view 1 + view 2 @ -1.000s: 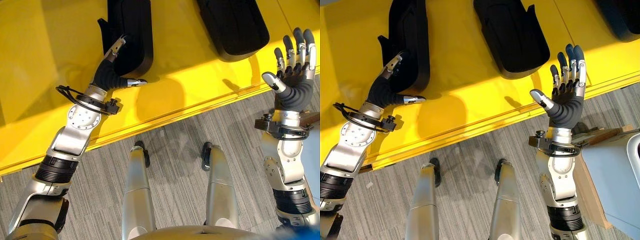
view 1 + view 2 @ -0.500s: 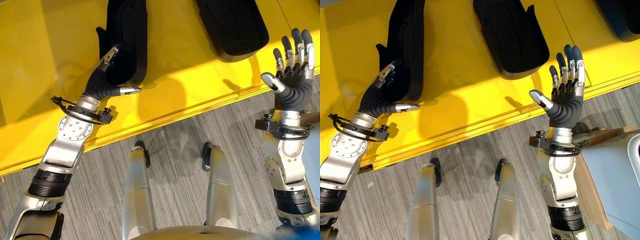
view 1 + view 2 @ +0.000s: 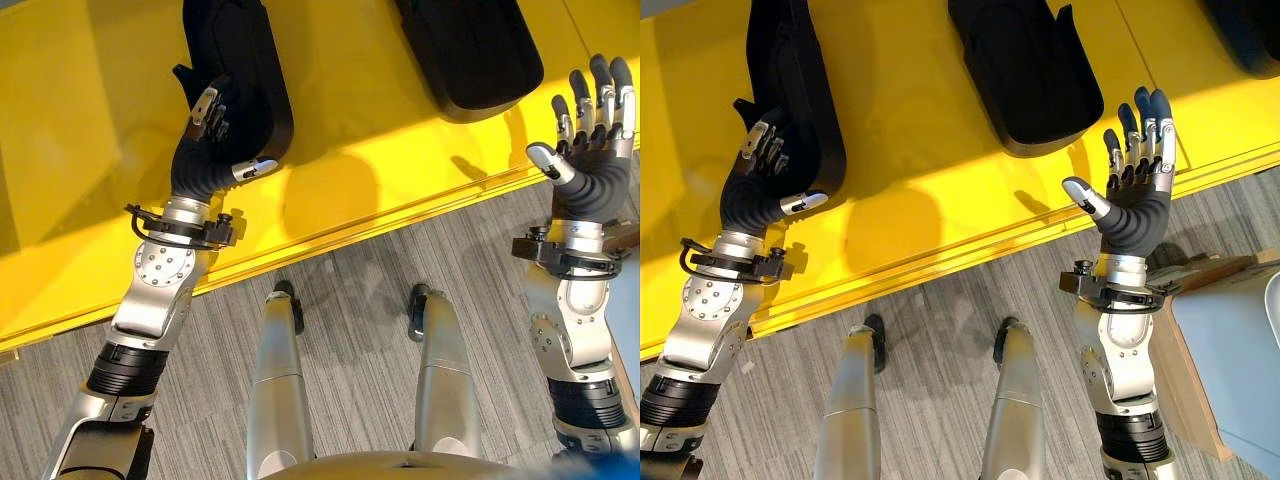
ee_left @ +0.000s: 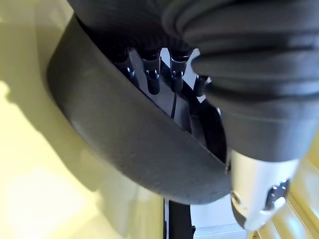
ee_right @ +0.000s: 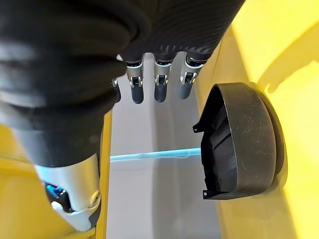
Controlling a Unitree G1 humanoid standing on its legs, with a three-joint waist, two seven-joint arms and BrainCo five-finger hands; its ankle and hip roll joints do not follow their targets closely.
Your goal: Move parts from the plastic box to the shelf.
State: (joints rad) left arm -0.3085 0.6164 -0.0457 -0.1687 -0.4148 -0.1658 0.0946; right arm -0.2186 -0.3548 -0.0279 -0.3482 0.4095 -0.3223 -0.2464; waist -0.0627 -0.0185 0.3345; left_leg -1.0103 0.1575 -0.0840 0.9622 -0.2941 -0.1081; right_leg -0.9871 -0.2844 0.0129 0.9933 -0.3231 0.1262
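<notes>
So the left hand (image 3: pixel 205 150) is on the long black molded part (image 3: pixel 240 70) sitting on the yellow shelf (image 3: pixel 90 150). Its fingers (image 3: pixel 762 145) curl over the part's near rim and dip into the hollow side, with the thumb (image 3: pixel 252 169) sticking out along the outer edge by the rounded near end, so it's grasping that part. The left wrist view backs this up, with the fingertips tucked inside the curved black shell. The right hand (image 3: pixel 1137 200) is up in the air off the shelf's front edge, palm open, fingers straight and spread, holding nothing and touching nothing. A second black part (image 3: pixel 1025 70) lies on the shelf between the two hands, apart from both. Grey striped carpet (image 3: pixel 350 270) below the shelf.
</notes>
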